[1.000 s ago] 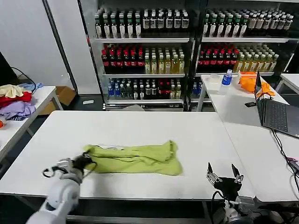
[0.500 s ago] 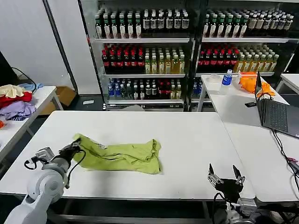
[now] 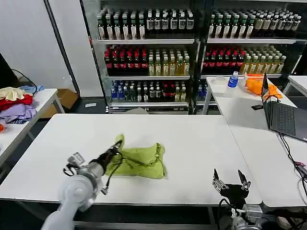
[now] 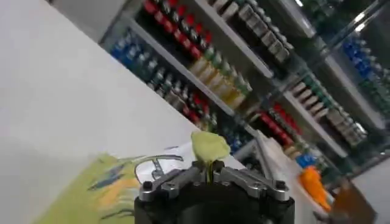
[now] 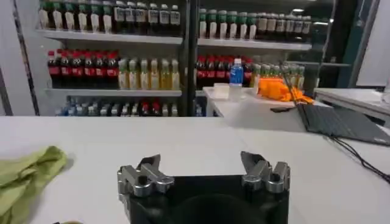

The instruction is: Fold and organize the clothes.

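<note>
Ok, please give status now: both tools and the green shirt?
Left tool shut on t-shirt, corner lifted above table. Right tool open, parked at near edge. Nothing in the way.

This looks like a robot test lab dressed up as a shop. Tall shelves [image 3: 192, 52] packed with rows of bottled drinks [image 3: 144, 60] line the back wall, while plain white tables [image 3: 192, 139] fill the floor, one carrying an open laptop [image 3: 283, 115] with trailing cables [image 3: 292, 158].
</note>
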